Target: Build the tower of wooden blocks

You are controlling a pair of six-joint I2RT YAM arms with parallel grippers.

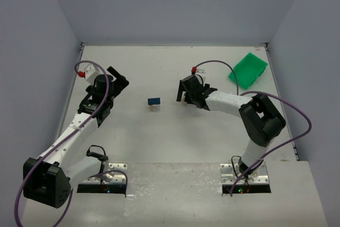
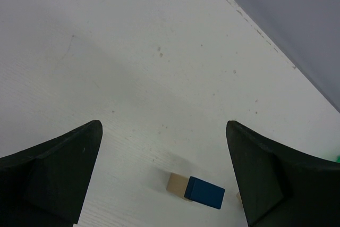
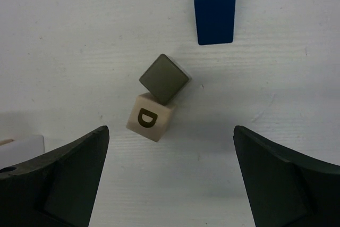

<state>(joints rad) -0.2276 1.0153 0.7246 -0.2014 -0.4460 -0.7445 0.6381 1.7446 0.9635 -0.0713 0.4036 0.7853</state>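
Observation:
The wood block tower [image 1: 154,102] stands mid-table: a dark blue block [image 2: 205,192] on a plain tan block [image 2: 177,184]. My left gripper [image 1: 119,77] is open to its left, well apart; the left wrist view shows the jaws [image 2: 163,126] spread wide with nothing between them. My right gripper [image 1: 186,95] is open to its right, over two loose cubes: a cream cube with a letter D [image 3: 150,118] and an olive-grey cube [image 3: 164,78] touching it. I cannot tell whether the olive cube sits on the D cube. The blue block [image 3: 214,6] lies beyond them. Both cubes lie just ahead of the fingertips [image 3: 101,136].
A green plastic bin [image 1: 248,70] lies tilted at the back right corner. Grey walls close the table [image 1: 159,136] on the left, back and right. A white part [image 3: 21,145] shows at the left edge of the right wrist view.

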